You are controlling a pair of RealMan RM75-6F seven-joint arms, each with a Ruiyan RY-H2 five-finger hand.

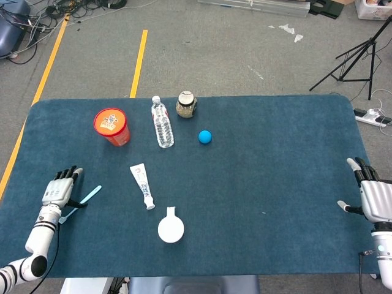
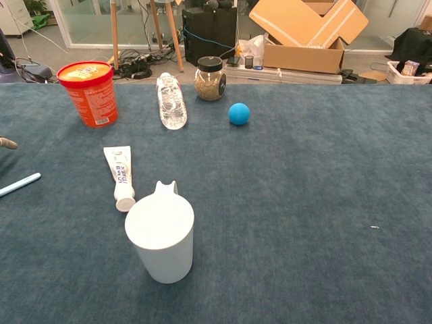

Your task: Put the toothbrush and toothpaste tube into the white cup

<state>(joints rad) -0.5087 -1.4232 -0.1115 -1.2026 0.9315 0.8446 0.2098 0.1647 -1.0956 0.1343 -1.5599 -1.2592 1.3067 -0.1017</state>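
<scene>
The light-blue toothbrush (image 1: 89, 196) lies slanted near the table's left edge; its tip shows at the chest view's left border (image 2: 20, 183). My left hand (image 1: 55, 191) is at the brush's near end, fingers stretched forward, thumb across the handle. Only a fingertip (image 2: 5, 142) of that hand reaches the chest view. The white toothpaste tube (image 1: 142, 185) (image 2: 119, 174) lies flat, cap toward the white cup (image 1: 171, 229) (image 2: 160, 236), which stands upright just in front of it. My right hand (image 1: 372, 196) hovers open at the table's right edge, holding nothing.
A red tub (image 1: 112, 126), a lying water bottle (image 1: 162, 124), a lidded jar (image 1: 185, 104) and a blue ball (image 1: 204, 136) sit along the far side. The blue table cloth (image 1: 275, 184) spreads wide to the right.
</scene>
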